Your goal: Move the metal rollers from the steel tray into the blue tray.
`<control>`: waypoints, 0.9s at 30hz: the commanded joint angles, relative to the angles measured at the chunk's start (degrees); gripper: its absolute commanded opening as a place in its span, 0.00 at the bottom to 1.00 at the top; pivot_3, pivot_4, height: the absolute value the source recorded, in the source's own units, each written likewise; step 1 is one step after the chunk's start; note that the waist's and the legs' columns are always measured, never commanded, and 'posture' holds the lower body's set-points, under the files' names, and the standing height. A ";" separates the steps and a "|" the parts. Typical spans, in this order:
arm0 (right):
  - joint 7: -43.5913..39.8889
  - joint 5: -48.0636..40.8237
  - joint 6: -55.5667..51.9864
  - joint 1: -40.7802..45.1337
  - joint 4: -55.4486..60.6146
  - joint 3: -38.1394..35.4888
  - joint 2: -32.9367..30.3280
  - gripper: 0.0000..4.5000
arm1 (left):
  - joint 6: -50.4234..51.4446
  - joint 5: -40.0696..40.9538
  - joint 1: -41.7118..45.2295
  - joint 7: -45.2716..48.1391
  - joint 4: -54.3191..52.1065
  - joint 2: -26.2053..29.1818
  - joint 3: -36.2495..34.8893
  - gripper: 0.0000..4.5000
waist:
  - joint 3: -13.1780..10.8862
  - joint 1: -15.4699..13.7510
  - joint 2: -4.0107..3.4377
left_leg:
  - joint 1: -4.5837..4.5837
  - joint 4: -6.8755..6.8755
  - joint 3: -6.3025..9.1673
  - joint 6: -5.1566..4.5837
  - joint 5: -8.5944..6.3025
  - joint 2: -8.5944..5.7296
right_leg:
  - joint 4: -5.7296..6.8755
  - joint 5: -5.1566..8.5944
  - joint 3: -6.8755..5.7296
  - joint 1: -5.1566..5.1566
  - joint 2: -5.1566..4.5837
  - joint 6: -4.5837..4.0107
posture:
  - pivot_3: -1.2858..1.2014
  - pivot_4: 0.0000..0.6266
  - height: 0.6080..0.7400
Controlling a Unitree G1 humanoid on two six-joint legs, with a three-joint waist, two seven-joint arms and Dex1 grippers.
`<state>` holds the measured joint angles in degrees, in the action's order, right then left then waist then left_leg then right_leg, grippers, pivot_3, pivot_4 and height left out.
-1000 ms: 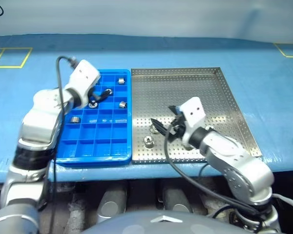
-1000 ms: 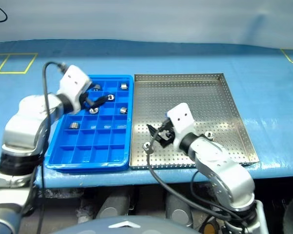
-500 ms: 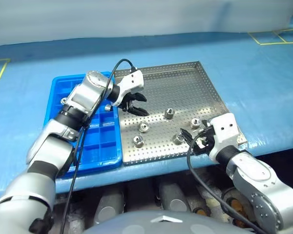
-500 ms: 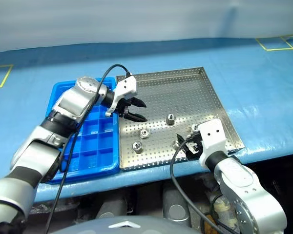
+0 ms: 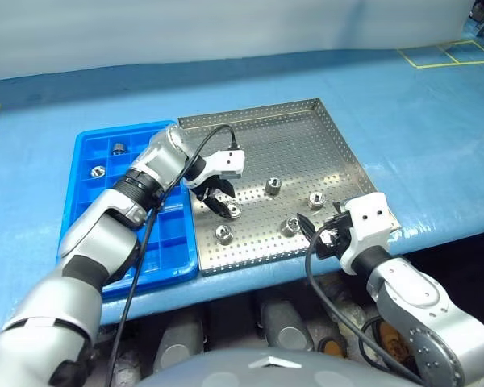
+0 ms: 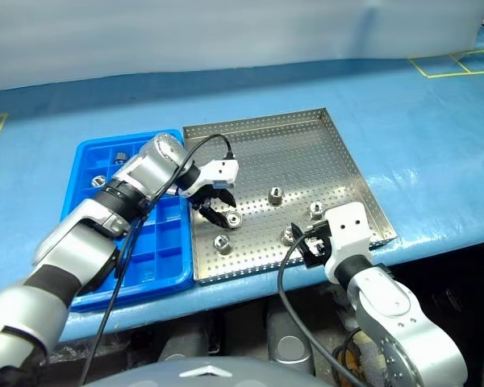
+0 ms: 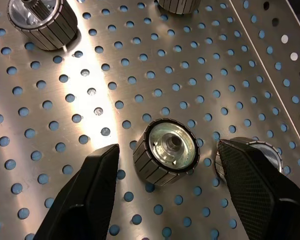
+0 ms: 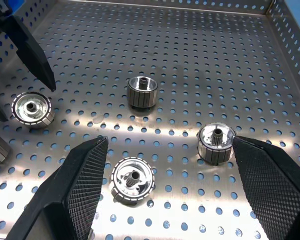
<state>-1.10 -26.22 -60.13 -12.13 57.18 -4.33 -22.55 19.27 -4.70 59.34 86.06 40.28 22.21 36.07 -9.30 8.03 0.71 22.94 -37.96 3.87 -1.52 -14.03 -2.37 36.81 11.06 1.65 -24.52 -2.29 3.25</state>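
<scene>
a: steel tray [image 5: 323, 145] sat at the centre of the head view, five rollers loose on its perforated floor. the blue tray [image 5: 85, 234] lay touching its left edge, with two rollers showing in its upper-left cells.

b: and the left gripper [image 5: 219, 198]?

a: it hung just left of centre, pointing down over the roller [image 7: 166, 150] second nearest the blue tray. the jaws stood part open with nothing in them. in its wrist view one finger [image 7: 87, 192] was on each side of that roller, both a little apart from it.

b: so the pick was lined up but not made.

a: that was my reading. to do it well, i'd judge the fingers needed to go lower so the pads met the ribbed side wall and not the top rim, staying centred so neither pad nudged it first. another roller [image 7: 262, 150] sat partly behind the far finger, near enough to be knocked.

b: the right gripper [image 5: 323, 234]?

a: at the lower right, by the steel tray's near edge, jaws wide and empty. its wrist view looked across two rollers [image 8: 133, 179] close by.

b: best it waited.

a: likely, until the left arm cleared.
</scene>
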 commanded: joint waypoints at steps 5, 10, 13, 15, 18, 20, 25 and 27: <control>1.06 -1.50 2.07 0.26 2.82 -0.69 -0.04 0.93 | -2.05 -2.44 0.70 0.13 -0.15 -0.67 -1.14 0.76 | 0.00 0.22 0.00 | 0.00 -0.02 -0.06 -0.05 -0.03 0.00 | -0.01 -0.01 0.08 -0.01 0.00 0.05 | 0.41 0.24 1.00; 1.46 -2.17 2.34 0.33 2.82 -1.04 -0.13 0.93 | -2.37 -3.40 -0.01 -1.21 -0.02 -1.62 -1.18 0.76 | 0.00 0.30 0.01 | 0.00 -0.03 -0.12 -0.07 -0.04 -0.01 | -0.01 -0.02 0.17 -0.01 0.01 0.10 | 0.41 0.24 1.00; 1.65 -2.24 2.20 0.57 2.82 -1.26 -0.08 0.93 | -2.32 -4.42 -0.71 -1.26 -0.37 -1.93 -0.70 0.76 | 0.00 0.35 0.01 | 0.00 -0.05 -0.17 -0.10 -0.06 -0.01 | -0.01 -0.03 0.24 -0.01 0.02 0.14 | 0.41 0.24 1.00; 1.87 -2.28 2.25 0.72 2.82 -1.48 -0.01 0.93 | -2.70 -5.40 -1.24 -1.98 -0.79 -2.18 -0.31 0.68 | 0.00 0.47 0.01 | -0.02 -0.05 -0.24 -0.12 -0.07 -0.01 | -0.01 -0.04 0.33 -0.01 0.03 0.16 | 0.41 0.24 1.00; 2.07 -2.55 2.49 0.73 2.82 -1.68 0.19 0.93 | -2.93 -5.79 -1.94 -2.08 -1.48 -2.45 -0.41 0.50 | 0.00 0.51 0.01 | -0.04 -0.06 -0.31 -0.15 -0.08 -0.01 | -0.01 -0.07 0.47 -0.03 0.08 0.21 | 0.41 0.24 1.00; 2.14 -2.73 2.48 0.75 2.82 -1.75 0.10 0.93 | -3.11 -5.79 -2.03 -2.14 -1.75 -2.51 -0.86 0.42 | 0.00 0.52 0.01 | -0.06 -0.09 -0.36 -0.17 -0.10 -0.01 | -0.01 -0.08 0.57 -0.01 0.10 0.25 | 0.41 0.24 1.00; 2.42 -3.26 2.67 0.83 2.82 -2.11 -0.21 0.93 | -1.11 -1.65 -0.60 -5.43 -4.39 -2.89 -7.51 0.42 | 0.00 0.53 0.01 | -0.05 -0.15 -0.43 -0.20 -0.11 0.00 | -0.01 -0.11 0.70 -0.03 0.13 0.31 | 0.41 0.24 1.00; 2.37 -3.60 2.81 1.02 2.82 -1.89 -0.28 0.93 | 1.22 1.68 -0.23 -8.77 -7.76 -2.52 -13.18 0.42 | -0.01 0.49 0.02 | -0.02 -0.16 -0.43 -0.21 -0.12 0.00 | -0.02 -0.12 0.70 -0.06 0.12 0.32 | 0.42 0.24 1.00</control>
<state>1.22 -28.92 -58.84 -11.70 57.17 -5.13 -22.58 18.77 -6.55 57.26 79.84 37.48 19.44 28.89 -9.31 8.52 0.73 22.94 -38.12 3.44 -1.74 -14.15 -2.37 36.79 10.94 2.35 -24.59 -2.18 3.58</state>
